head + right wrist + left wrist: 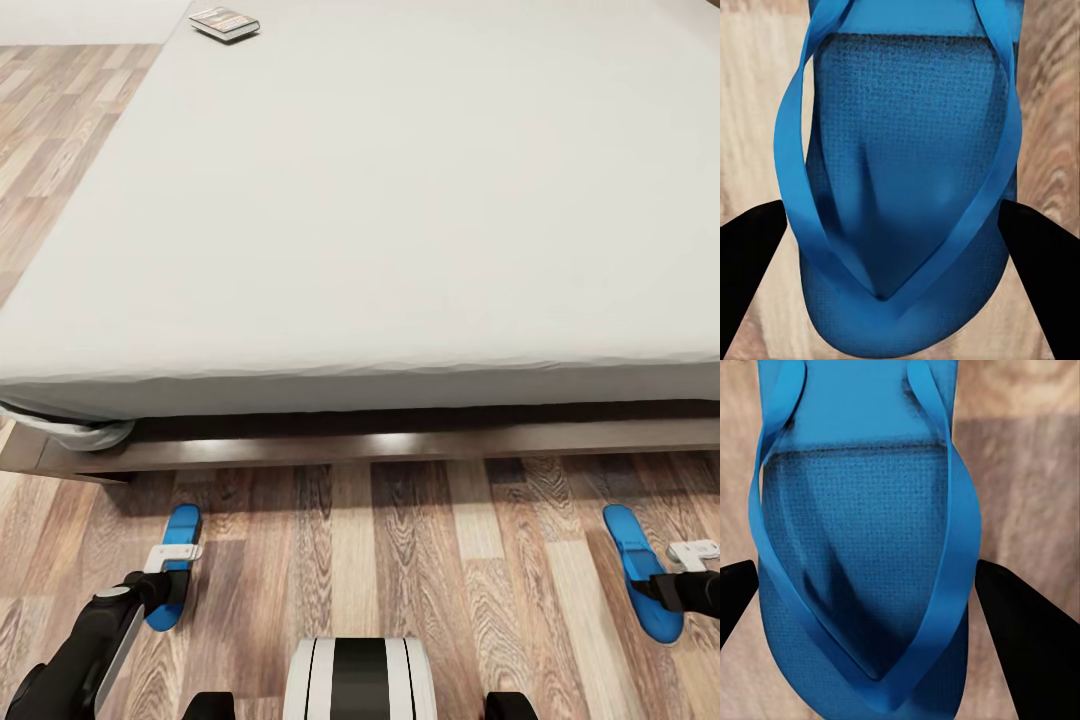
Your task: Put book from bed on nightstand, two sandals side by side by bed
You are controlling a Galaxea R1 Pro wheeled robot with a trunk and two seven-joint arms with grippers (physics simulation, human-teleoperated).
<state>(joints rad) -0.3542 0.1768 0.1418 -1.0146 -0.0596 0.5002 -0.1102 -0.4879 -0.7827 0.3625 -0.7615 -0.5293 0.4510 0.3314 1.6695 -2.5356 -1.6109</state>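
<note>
At the foot of the bed (400, 200), the left gripper (170, 588) hung over one blue sandal (175, 578) on the wood-plank floor (400, 560), the flip-flop lying lengthwise with its far tip toward the bed's dark wooden base (420, 440). In the left wrist view the dark fingers (1024, 637) stood spread on either side of that sandal (862, 570); whether they touched its edges could not be told. Far up the mattress, near the bed's left edge, lay the book (224, 22) — small, light-covered, flat on the pale sheet. Well apart from the first sandal, toward the bed's right end, the second sandal (640, 570) lay on the floor just before the base, the right gripper (690, 590) above it. In the right wrist view its fingers (750, 262) were likewise splayed wide, flanking the blue sole (904, 187) — contact unclear.
</note>
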